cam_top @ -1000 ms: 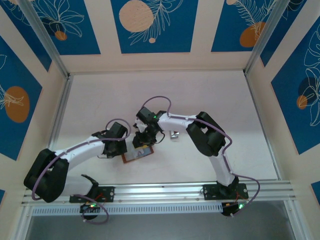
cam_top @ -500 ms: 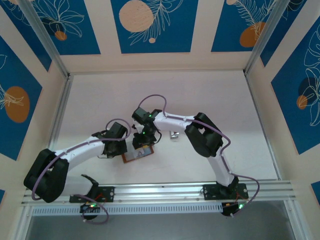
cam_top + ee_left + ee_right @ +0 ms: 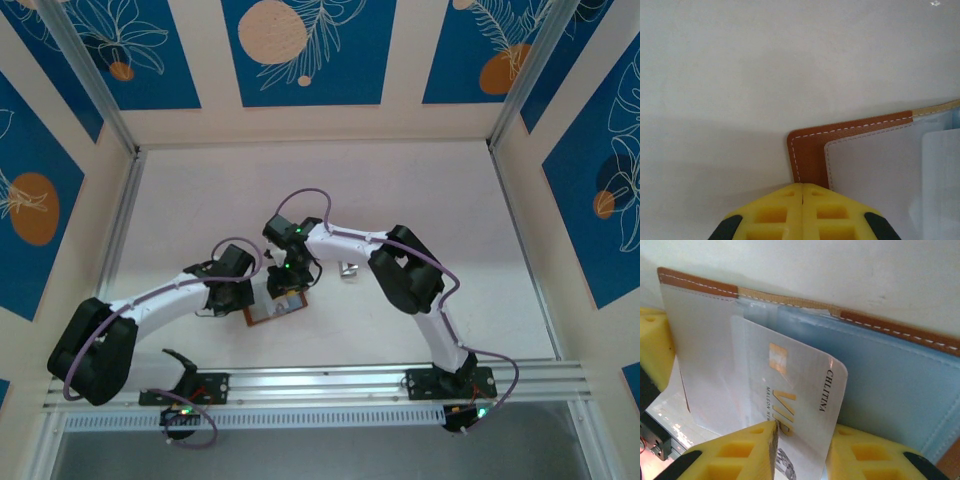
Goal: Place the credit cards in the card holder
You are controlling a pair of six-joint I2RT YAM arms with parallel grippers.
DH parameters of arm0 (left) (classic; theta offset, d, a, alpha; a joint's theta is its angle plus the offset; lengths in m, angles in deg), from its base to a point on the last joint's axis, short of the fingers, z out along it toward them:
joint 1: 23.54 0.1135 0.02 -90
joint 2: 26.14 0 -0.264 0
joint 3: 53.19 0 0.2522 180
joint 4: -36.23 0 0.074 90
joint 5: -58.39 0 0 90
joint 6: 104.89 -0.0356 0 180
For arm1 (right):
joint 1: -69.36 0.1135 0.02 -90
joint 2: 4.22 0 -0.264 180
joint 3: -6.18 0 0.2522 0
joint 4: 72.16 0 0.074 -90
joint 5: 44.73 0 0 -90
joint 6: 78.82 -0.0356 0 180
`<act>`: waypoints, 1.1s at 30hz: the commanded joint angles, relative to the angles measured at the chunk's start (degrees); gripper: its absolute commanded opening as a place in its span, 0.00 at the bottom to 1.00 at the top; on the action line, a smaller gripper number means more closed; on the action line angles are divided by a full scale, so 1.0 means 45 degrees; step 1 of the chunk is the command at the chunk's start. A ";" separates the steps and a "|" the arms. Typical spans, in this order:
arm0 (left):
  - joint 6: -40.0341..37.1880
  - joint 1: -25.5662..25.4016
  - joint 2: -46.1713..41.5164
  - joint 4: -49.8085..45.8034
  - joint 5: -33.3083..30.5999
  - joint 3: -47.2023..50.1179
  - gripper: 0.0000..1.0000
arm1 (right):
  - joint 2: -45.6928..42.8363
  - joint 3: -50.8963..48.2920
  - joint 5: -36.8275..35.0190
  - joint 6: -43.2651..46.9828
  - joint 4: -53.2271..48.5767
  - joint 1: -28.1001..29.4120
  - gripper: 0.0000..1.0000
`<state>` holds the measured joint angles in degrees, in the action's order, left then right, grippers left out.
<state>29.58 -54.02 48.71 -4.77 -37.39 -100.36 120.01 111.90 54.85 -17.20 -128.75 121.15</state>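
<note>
The right hand [image 3: 800, 452] was part open at a white card [image 3: 795, 385], one yellow finger to each side of its near end. The card carried a gold chip and the printed words VIP and CHLITINA. It stood tilted over the open card holder [image 3: 900, 390], and its far left edge seemed to lie under a clear sleeve on the holder's pale inside. The holder lay flat on the bench [image 3: 430, 190], with its brown stitched rim along the far side.

The left hand [image 3: 802, 200] had its fingers pressed together, with its tips at the holder's brown corner. Whether they touched the leather could not be told.

From above, both hands met over the holder, near the front middle of the bench. A small silvery piece [image 3: 348, 270] lay just to the right.
</note>
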 commanded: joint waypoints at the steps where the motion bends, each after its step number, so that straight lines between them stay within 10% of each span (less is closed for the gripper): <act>1: -0.0156 0.0086 0.0658 0.0019 0.0132 0.0667 0.00 | 0.0824 -0.0076 -0.0413 0.0077 -0.1402 0.0052 0.25; 14: -0.0253 -0.0102 0.0963 -0.0100 -0.0063 0.0452 0.00 | 0.1814 0.0379 0.0486 -0.0077 -0.1254 0.0069 0.11; 33: -0.0273 -0.0135 0.0710 -0.0440 -0.0161 0.0257 0.00 | 0.0482 -0.1473 0.4512 -0.0392 0.1399 -0.1169 0.21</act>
<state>29.54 -54.19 49.21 -5.43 -37.65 -100.91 121.34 107.51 72.86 -18.16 -122.57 115.77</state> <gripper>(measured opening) 0.041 0.210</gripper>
